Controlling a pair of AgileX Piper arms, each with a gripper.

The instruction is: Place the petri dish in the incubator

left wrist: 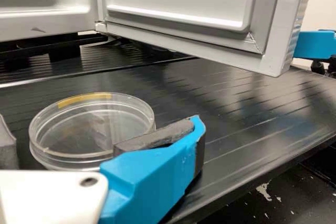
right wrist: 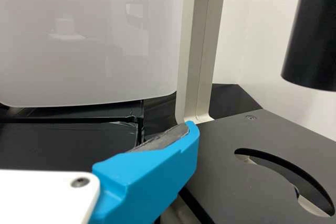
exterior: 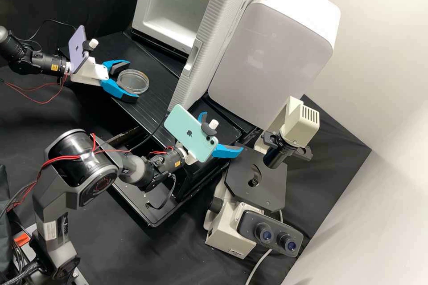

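From above, the left pincer (exterior: 128, 79) gapes wide around the petri dish (exterior: 133, 81) on the black surface (exterior: 156, 93), before the open incubator (exterior: 214, 31). Left wrist: the dish sits between the pads (left wrist: 157, 137). Right wrist: the right pincer (right wrist: 176, 135) is at the edge of the microscope stage (right wrist: 252, 150); I cannot tell its opening.

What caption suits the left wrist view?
Open left gripper straddles a clear petri dish on the black tray before the open incubator.

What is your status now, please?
Left gripper open, straddling petri dish on black tray. Right gripper at microscope stage. Incubator door open.
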